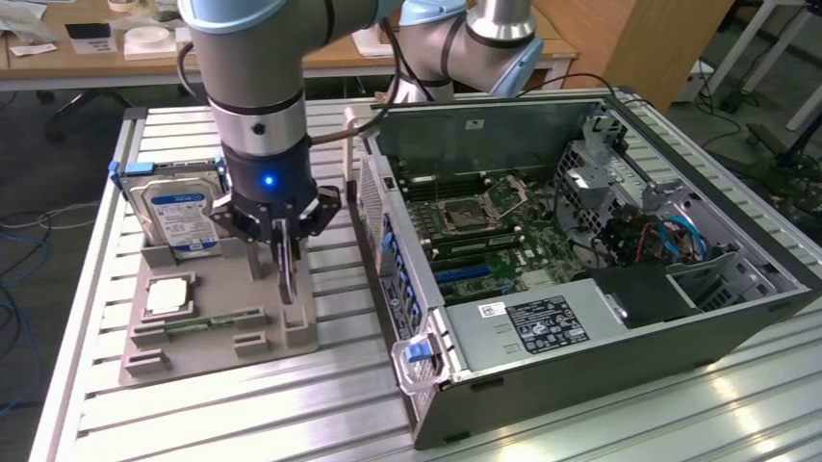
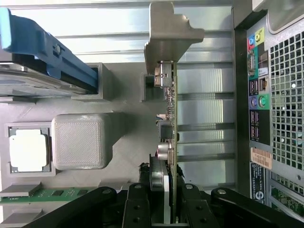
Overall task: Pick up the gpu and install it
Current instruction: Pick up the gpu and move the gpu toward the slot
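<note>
Claw [image 1: 284, 254] clamping gpu [image 1: 288, 285], hard drive [image 1: 180, 218] beside

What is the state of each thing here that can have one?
gripper: shut on the gpu.
gpu: upright, edge-on, at the gray holder; I cannot tell if it is lifted.
hard drive: standing on edge in the holder.
processor chip: lying flat in a holder recess.
memory stick: lying flat in the holder.
computer case: on its side, panel off, interior open.
</note>
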You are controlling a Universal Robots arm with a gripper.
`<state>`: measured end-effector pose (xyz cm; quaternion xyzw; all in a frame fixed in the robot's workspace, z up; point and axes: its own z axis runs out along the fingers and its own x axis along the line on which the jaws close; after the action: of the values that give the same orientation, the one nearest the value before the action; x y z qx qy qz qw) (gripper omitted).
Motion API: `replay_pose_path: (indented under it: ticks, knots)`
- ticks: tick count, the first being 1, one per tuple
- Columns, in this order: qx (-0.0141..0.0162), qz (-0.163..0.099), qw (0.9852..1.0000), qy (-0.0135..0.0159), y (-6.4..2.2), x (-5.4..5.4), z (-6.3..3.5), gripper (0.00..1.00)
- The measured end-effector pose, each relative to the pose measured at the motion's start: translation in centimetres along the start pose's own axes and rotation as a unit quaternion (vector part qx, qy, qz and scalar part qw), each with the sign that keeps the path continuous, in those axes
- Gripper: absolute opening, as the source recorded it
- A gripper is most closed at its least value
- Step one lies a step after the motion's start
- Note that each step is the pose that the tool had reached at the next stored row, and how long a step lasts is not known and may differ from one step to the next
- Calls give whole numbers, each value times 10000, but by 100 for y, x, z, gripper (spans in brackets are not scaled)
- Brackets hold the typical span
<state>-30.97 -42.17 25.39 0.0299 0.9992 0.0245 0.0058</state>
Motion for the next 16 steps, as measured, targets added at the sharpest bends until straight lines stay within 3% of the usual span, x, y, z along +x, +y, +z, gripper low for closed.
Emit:
replay_pose_path:
  ticks: [16]
  knots:
    - [-57, 1, 10000, 3, 6, -1, -137, 28]
